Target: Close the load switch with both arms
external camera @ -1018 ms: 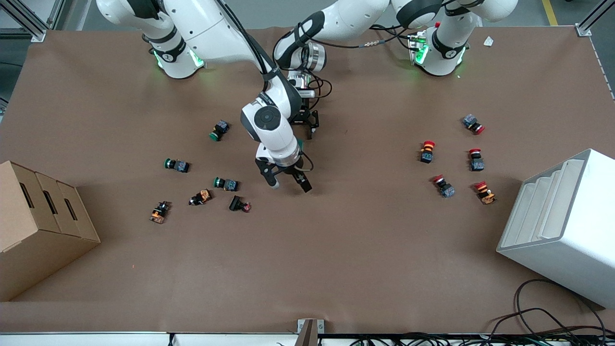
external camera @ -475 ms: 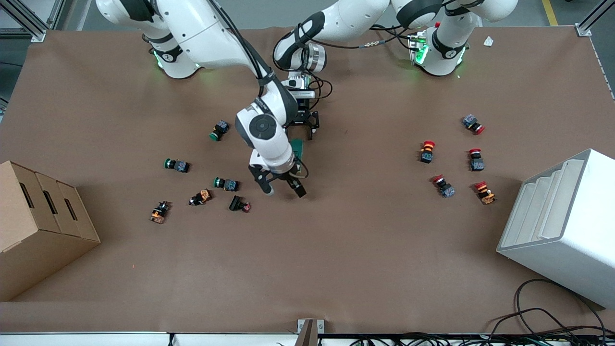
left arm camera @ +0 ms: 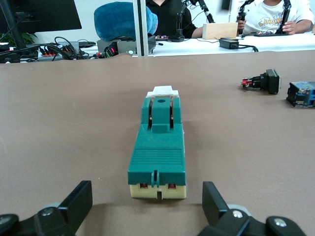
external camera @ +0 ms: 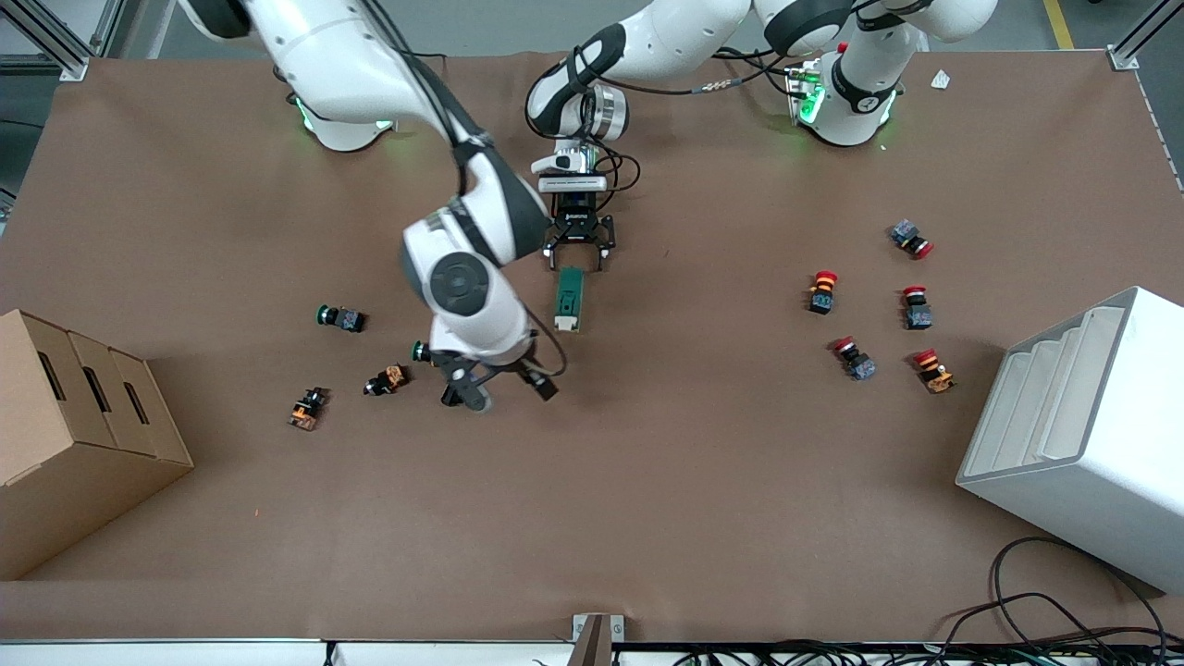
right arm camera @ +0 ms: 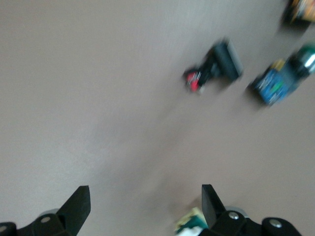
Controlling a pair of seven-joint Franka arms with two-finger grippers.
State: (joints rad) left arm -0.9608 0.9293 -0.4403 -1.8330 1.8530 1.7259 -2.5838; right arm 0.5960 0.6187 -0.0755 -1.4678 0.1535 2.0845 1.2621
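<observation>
The load switch [external camera: 569, 298], a long dark green block with a cream end, lies flat on the brown table near the middle. My left gripper [external camera: 578, 255] is open at the end of the switch that faces the robots' bases, fingers on either side and not touching it. In the left wrist view the switch [left arm camera: 158, 152] lies just ahead of the open left gripper [left arm camera: 145, 206]. My right gripper [external camera: 507, 392] is open and empty, raised over the table beside a small black button. The blurred right wrist view shows the open right gripper [right arm camera: 145, 206] and a corner of the switch [right arm camera: 194, 225].
Green-capped and orange push buttons [external camera: 340, 318] lie toward the right arm's end, red-capped ones [external camera: 821, 291] toward the left arm's end. A cardboard box [external camera: 74, 435] and a white rack [external camera: 1082, 435] stand at the table's two ends. A black button [right arm camera: 211, 66] shows ahead of the right gripper.
My right arm has swung off the load switch toward the right arm's end and nearer the front camera, uncovering the switch. My left gripper has stayed at the switch.
</observation>
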